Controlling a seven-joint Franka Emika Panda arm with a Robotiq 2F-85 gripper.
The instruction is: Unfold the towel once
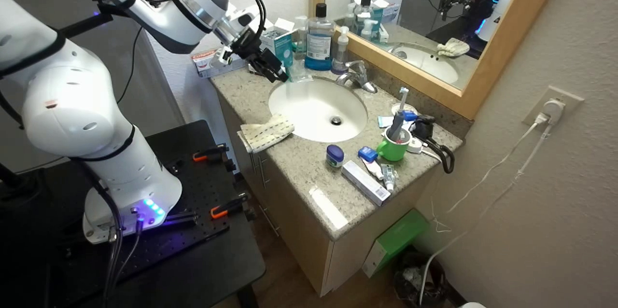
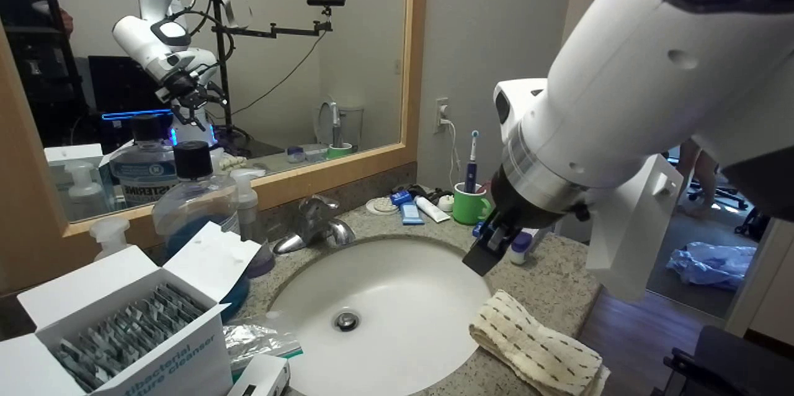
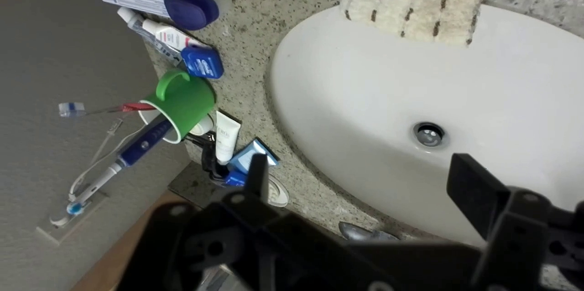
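Observation:
The towel is a cream cloth with rows of dark dashes, folded in layers. It lies at the front of the counter in both exterior views [image 1: 268,133] [image 2: 536,346]. One end hangs slightly over the rim of the white sink [image 1: 309,110], and the other reaches past the counter's front edge. In the wrist view the towel [image 3: 413,1] shows at the top, partly cut off by the frame. My gripper [image 3: 365,186] is open with nothing between its fingers. It is above the sink, apart from the towel; it also shows in both exterior views [image 1: 277,72] [image 2: 487,254].
A chrome faucet [image 1: 356,76] stands behind the sink. A mouthwash bottle [image 1: 318,40], a soap pump and an open box of packets [image 2: 133,321] stand at one side. A green cup [image 1: 393,147] with toothbrushes, a blue-lidded jar [image 1: 334,155] and tubes stand at the other. A mirror backs the counter.

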